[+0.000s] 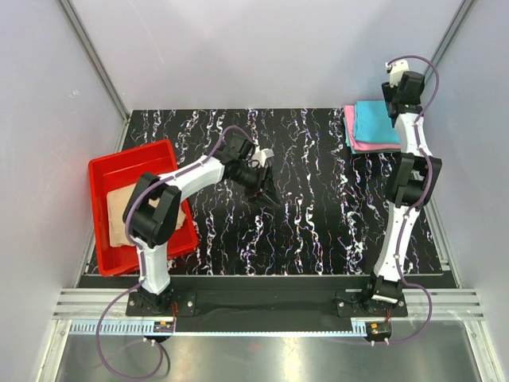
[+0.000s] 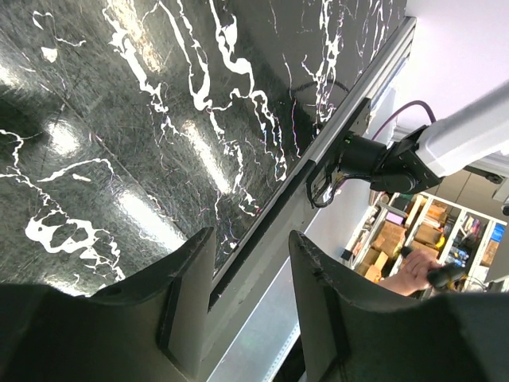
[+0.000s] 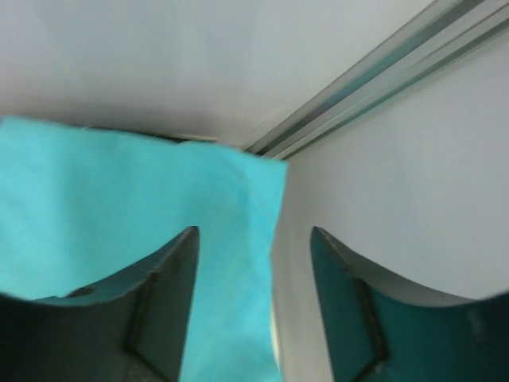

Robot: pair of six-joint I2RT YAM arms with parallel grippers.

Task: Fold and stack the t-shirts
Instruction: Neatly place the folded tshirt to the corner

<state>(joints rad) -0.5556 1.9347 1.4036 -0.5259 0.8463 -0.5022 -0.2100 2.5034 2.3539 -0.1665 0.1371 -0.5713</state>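
Bench point(image 1: 318, 215): we are looking down on a black slab with white veining, and it is carrying everything in the scene.
Red tray point(image 1: 131, 155): we are finding it at the left edge of the bench, sitting slightly askew to that edge.
Tan t-shirt point(image 1: 119, 211): it is lying loosely inside the red tray, and the left arm's elbow is hiding part of it in the top view.
Pink t-shirt point(image 1: 370, 147): it is lying flat and folded at the far right corner of the bench, with only its left and near edges showing.
Turquoise t-shirt point(image 1: 375, 119): it is resting folded on top of the pink t-shirt and covering most of it, so the two are forming a stack in that corner.
Left tool point(image 2: 250, 239): it is hanging over the middle of the bench, somewhat left of centre and well apart from all three shirts. Its fingers are standing apart with nothing between them. Through the gap we are seeing bare bench surface and the metal rail along the bench's edge.
Right tool point(image 3: 254, 232): the right arm is stretching out to the far right corner and holding it over the stack. Its fingers are standing apart and are not clamping anything. In the wrist view the turquoise cloth is lying beyond them, its edge running through the gap, with the left finger over the cloth and the right finger past its edge, against the pale wall. The right fingertip is not touching the fabric, but we cannot tell whether the left fingertip is.
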